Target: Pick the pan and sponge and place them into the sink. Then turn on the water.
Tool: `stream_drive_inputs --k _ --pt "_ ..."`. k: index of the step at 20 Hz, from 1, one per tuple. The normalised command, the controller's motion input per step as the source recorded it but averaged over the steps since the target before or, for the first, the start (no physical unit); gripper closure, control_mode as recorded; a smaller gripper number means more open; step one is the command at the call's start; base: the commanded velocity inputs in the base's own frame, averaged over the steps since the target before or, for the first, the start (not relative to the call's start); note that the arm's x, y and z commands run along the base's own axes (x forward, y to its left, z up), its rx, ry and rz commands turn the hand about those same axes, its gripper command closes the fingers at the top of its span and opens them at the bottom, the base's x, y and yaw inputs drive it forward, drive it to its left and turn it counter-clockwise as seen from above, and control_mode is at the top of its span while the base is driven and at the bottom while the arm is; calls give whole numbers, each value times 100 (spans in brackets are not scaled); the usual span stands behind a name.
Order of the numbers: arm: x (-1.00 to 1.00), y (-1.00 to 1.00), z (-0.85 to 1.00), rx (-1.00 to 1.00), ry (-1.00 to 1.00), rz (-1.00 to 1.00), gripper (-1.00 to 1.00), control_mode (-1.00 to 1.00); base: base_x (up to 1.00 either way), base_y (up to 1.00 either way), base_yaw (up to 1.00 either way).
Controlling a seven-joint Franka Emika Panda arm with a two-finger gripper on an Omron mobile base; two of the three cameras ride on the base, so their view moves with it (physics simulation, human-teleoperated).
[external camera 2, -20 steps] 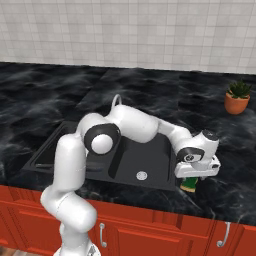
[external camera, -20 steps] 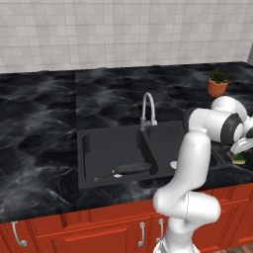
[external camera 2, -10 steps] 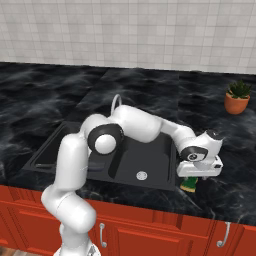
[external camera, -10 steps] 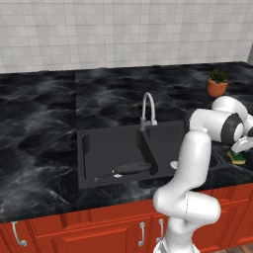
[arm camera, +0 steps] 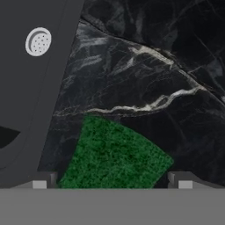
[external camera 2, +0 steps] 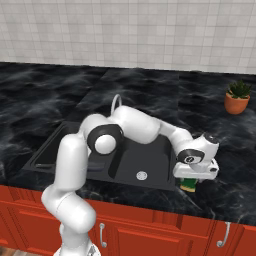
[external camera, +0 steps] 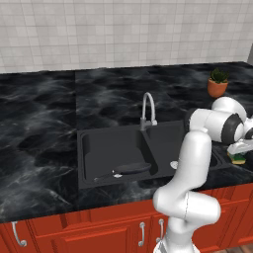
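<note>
One item done: pan (external camera: 129, 169) lies in the sink's (external camera: 87, 158) left basin, while the gripper (arm camera: 112, 179), fingers spread wide, straddles the sponge (arm camera: 112, 156) on the counter (arm camera: 167, 66) by the sink's right rim, apparently lined up to pinch it.

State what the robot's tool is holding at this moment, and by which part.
Nothing is held: the tool stands open astride the small green-topped rectangular sponge on the counter.

the white arm bends out from its base and reaches low to its right, wrist turned downward. the pincer (arm camera: 112, 180) points down, its two tips spread wide apart.
</note>
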Motion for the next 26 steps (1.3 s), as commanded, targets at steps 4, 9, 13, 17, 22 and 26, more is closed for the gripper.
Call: stream_drive_inputs --k 4,9,13,17,22,26 --pt "0 19 -14 0 0 -8 -100 -100 0 0 0" --pt "0 7 -17 0 0 -7 -100 -100 0 0 0" --pt "1 14 -27 0 0 -6 -100 -100 0 0 0" --pt "0 51 -42 -6 0 -2 100 -100 0 0 0" --pt "0 42 -10 -4 0 -2 100 -100 0 0 0" --pt "0 56 13 -4 -1 -4 100 -100 0 0 0"
